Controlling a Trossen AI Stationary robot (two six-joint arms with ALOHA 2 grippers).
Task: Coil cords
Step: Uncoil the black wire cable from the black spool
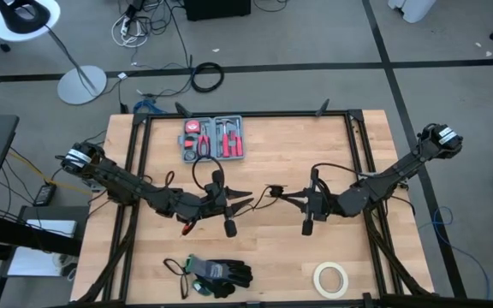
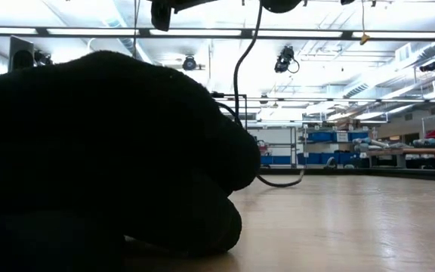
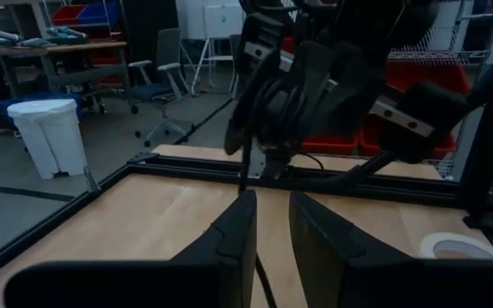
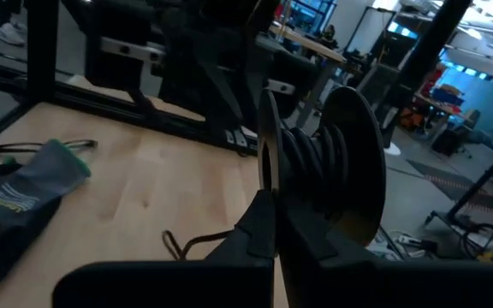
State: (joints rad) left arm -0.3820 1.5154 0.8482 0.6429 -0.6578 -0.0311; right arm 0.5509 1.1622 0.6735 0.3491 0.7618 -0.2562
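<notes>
L gripper [image 1: 245,202]: mid-table, pointing toward the R arm; fingers [image 3: 229,244] slightly apart w/ the thin black cord [image 1: 262,196] running up between them – whether they pinch it, can't tell.
R gripper [image 1: 277,195]: facing the L one, close by; fingers [image 4: 264,224] pressed together, clamped on the cord's small round coil [image 4: 315,162] – several turns wound on it.
Cord: spans the short gap between the two grippers above the table [image 1: 332,145]; low view shows a loose strand hanging from up top, curving down to the wood.
Gloves [image 1: 219,274]: black, near table edge, L of centre; fill much of the left half of the low view.
Tape roll [image 1: 331,278]: near edge, R side.
Tool kit [image 1: 212,139]: open grey case, far side of table, red-handled tools.
</notes>
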